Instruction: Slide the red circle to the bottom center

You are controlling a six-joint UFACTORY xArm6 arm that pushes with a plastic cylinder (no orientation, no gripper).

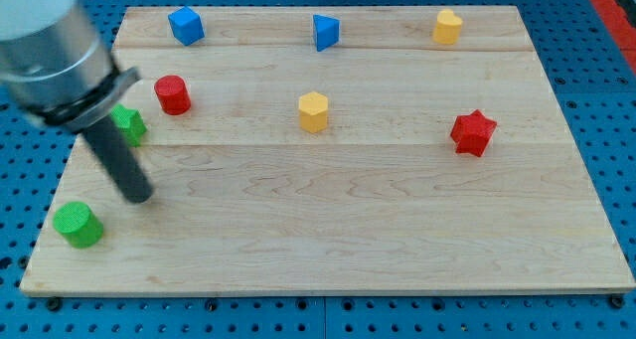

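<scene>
The red circle (172, 94), a short red cylinder, stands upright on the wooden board (338, 240), in the board's upper left part, well in from the top edge and nearer the left edge than the middle. Down the view from the red circle, toward the bottom edge, the wood lies open across the whole middle and bottom center. My tip (140, 196) rests on the board below the red circle and slightly to its left, clearly apart from it; the dark rod slants up from there toward the view's upper left into the grey arm body. There is no hand or jaw here, only this plain rod, so nothing is spread, pressed or pinched.

Just left of the red circle and a little lower, a green star (129, 125) is partly hidden behind the rod. Further below the red circle, a green cylinder (77, 224) sits close to the board's left edge and bottom left corner.

Right of the red circle, near the board's middle, is a yellow hexagon (313, 110); much farther right is a red star (473, 132). Above the red circle, along the top edge, stand a blue cube (186, 26), a blue triangle (325, 31) and a yellow heart (447, 26).
</scene>
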